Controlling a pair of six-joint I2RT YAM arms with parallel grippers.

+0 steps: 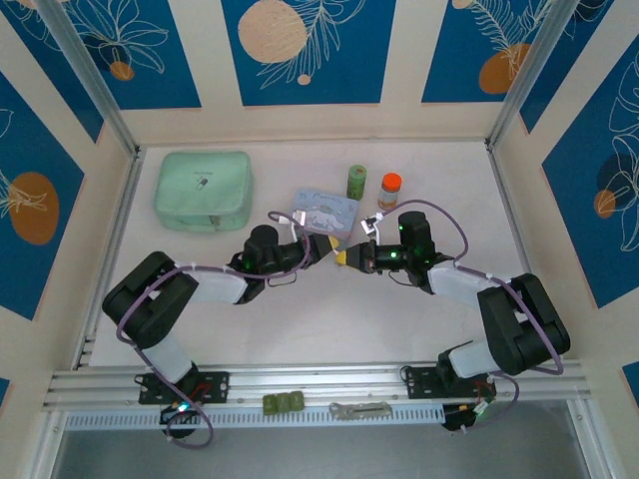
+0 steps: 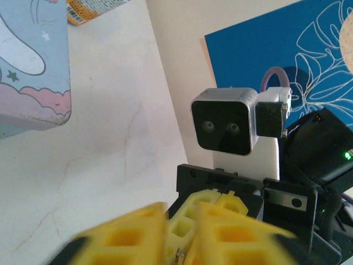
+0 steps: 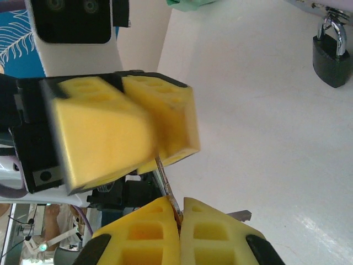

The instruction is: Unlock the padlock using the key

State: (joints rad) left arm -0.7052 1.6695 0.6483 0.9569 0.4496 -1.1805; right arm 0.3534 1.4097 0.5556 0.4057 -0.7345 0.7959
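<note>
at table (image 1: 329, 319) centre | right fingers (image 3: 220, 237) clamped on key (image 3: 165, 186) | left fingers (image 2: 118, 240) slightly apart | padlock (image 3: 331, 52) on tin's clasp | blue tin (image 1: 324, 210) lid-closed

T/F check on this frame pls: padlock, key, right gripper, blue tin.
1. The small dark-bodied padlock with a silver shackle hangs from the blue tin's clasp, in no gripper. True.
2. The right gripper is shut on the thin silvery metal key. True.
3. That key is inserted in the padlock. False: the two are apart.
4. The pale blue rectangular tin sits at the table's near edge. False: it lies farther out than the right gripper.
</note>
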